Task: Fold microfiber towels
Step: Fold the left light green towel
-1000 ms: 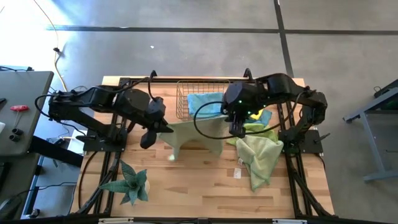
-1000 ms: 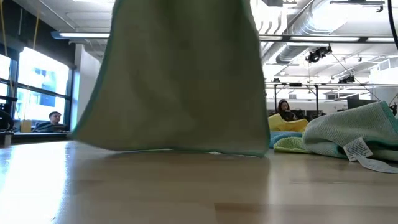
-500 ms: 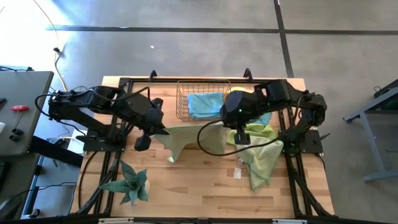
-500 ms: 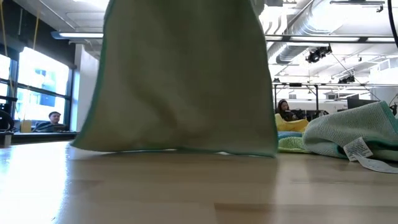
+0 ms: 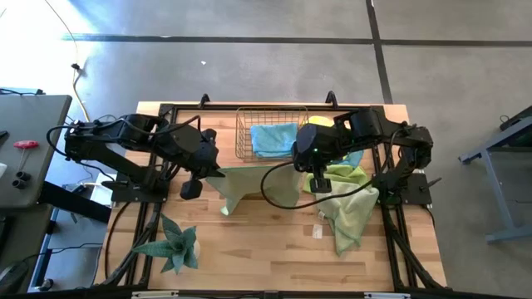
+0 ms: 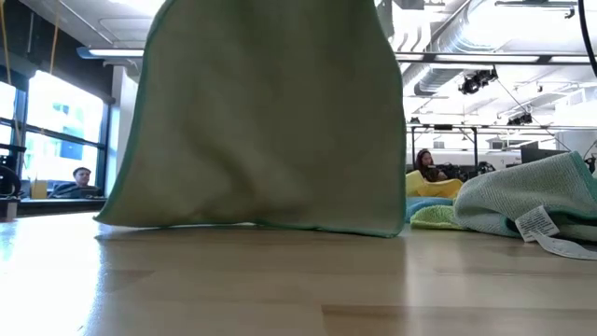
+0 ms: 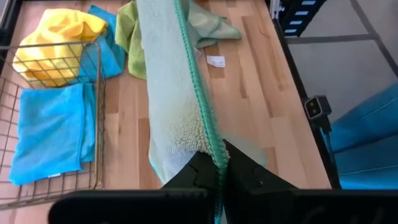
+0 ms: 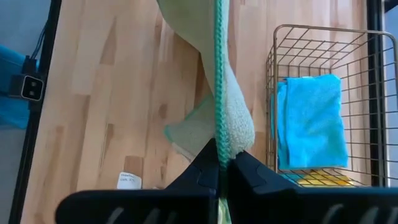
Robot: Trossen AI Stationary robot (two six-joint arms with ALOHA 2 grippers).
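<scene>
A pale green microfiber towel hangs stretched between my two grippers over the middle of the table. In the low view it hangs as a wide sheet, its lower edge at the tabletop. My left gripper is shut on its left top end. My right gripper is shut on its right top end. My left gripper pinches the towel's green stitched edge between its two shut fingers, at one top corner. The towel runs away from the fingers toward the other arm, drawn fairly straight, and hangs below. My right gripper pinches the same stitched edge between its two shut fingers, at the other top corner. The cloth runs straight away from the fingers and drapes down toward the table.
A copper wire basket at the far middle holds a folded light blue towel, and a yellow one lies just to the right of the basket. A pile of green towels lies at the right. A spiky green plant stands at the near left.
My right gripper has gone a little toward the table's near edge, still shut on the towel. The hanging towel has swayed, and its lower edge has shifted slightly sideways along the tabletop.
</scene>
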